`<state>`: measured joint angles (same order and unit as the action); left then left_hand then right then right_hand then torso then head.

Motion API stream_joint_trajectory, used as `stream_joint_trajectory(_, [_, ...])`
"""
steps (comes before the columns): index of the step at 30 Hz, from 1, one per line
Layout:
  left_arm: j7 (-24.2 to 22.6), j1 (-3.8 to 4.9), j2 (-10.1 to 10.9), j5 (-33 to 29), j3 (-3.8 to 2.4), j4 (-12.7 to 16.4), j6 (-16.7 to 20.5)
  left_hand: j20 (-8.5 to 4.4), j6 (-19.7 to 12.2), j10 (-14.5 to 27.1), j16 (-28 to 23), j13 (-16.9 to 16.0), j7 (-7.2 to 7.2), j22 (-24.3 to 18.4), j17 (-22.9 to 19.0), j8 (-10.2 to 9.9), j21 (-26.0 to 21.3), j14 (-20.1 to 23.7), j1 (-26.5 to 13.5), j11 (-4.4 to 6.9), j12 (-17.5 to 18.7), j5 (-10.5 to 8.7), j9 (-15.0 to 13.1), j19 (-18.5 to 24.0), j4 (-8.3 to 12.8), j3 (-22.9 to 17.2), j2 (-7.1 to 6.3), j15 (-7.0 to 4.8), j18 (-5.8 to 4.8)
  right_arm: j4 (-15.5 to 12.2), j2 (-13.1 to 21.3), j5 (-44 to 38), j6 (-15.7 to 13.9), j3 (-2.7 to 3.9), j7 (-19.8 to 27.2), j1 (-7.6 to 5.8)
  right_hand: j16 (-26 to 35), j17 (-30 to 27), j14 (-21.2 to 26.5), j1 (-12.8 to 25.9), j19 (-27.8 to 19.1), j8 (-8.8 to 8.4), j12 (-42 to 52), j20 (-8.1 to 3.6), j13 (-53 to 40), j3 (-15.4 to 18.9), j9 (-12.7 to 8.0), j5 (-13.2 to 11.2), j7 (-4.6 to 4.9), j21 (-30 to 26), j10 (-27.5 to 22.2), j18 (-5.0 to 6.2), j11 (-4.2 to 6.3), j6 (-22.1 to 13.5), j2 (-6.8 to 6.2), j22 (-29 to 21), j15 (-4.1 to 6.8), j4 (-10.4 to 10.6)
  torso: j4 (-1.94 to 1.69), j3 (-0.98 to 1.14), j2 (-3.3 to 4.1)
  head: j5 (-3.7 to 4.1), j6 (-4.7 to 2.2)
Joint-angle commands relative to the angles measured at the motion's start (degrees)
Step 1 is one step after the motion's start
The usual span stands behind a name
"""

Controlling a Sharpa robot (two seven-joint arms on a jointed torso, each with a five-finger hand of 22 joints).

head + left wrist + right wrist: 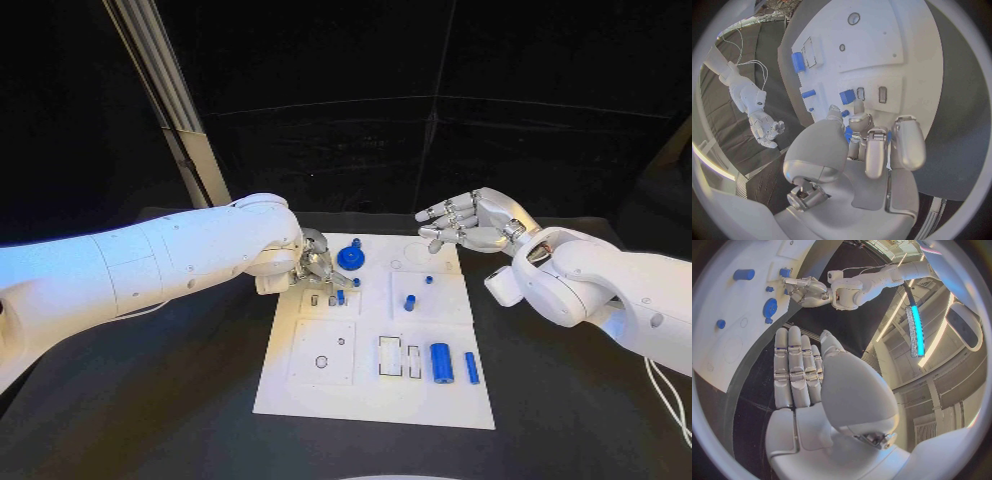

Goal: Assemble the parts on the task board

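The white task board lies in the middle of the black table. My left hand hovers over the board's far left part, fingers curled, just beside a round blue disc. Below its fingertips a small blue part stands by two slots. In the left wrist view a bit of blue shows between thumb tip and fingertip; I cannot tell whether it is held. My right hand hangs over the board's far right corner, fingers extended, holding nothing.
Two small blue pegs stand mid-board. A thick blue cylinder and a thinner one lie at the near right, beside rectangular cut-outs. A grey post rises at the far left behind the table.
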<state>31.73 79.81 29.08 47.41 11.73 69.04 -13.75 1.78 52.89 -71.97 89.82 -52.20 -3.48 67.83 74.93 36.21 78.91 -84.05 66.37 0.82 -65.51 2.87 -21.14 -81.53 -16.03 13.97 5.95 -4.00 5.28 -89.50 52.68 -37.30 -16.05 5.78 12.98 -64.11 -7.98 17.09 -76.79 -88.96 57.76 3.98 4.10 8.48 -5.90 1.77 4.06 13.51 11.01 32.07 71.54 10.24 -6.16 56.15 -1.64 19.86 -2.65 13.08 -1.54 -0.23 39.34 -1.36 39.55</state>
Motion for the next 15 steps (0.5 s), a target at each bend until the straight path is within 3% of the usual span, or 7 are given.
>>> stream_joint_trajectory(1, [1.3, 0.09, -0.3, 0.7, 0.01, -0.2, -1.4, 0.13, -0.5, -0.1, 0.2, -0.1, 0.07, 0.0, 15.1, 0.4, 0.2, -6.0, 0.6, -0.09, -0.3, 0.03, -0.1, -0.3, 0.3, 0.0, -0.07, -0.34, -1.03, 0.0, -0.1, 0.4, 0.5, 0.05, -0.1, -0.13, 0.4, -0.1, -0.3, 0.1, 0.2, -0.28, -0.3, 0.34, 0.1, 0.3, -0.1, 0.3, 0.0, -0.2, -0.3, 0.16, -0.37, -0.5, -0.47, -0.1, -0.14, -0.1, -0.07, -0.06, 0.02, 0.15, 0.05])
stream_joint_trajectory(15, [1.6, 0.08, -1.5, 0.7, 0.12, -1.0, -2.5, 0.14, -1.1, -0.1, 0.2, -0.2, 0.11, 0.1, 15.1, 1.4, 0.3, -6.0, 2.0, -0.06, -0.5, 0.07, -1.0, -0.2, 0.9, -0.8, 0.48, -0.35, -1.01, 0.2, -0.1, 0.4, 0.8, 0.05, -0.5, -0.13, 1.4, -0.4, 0.1, 0.4, -0.1, -0.22, -0.3, 0.58, 0.6, 0.3, 0.0, 1.0, 0.15, -1.0, -0.6, 0.1, -0.57, -0.7, -0.41, -0.5, -0.41, 0.0, -0.07, -0.03, 0.06, 0.08, 0.33])
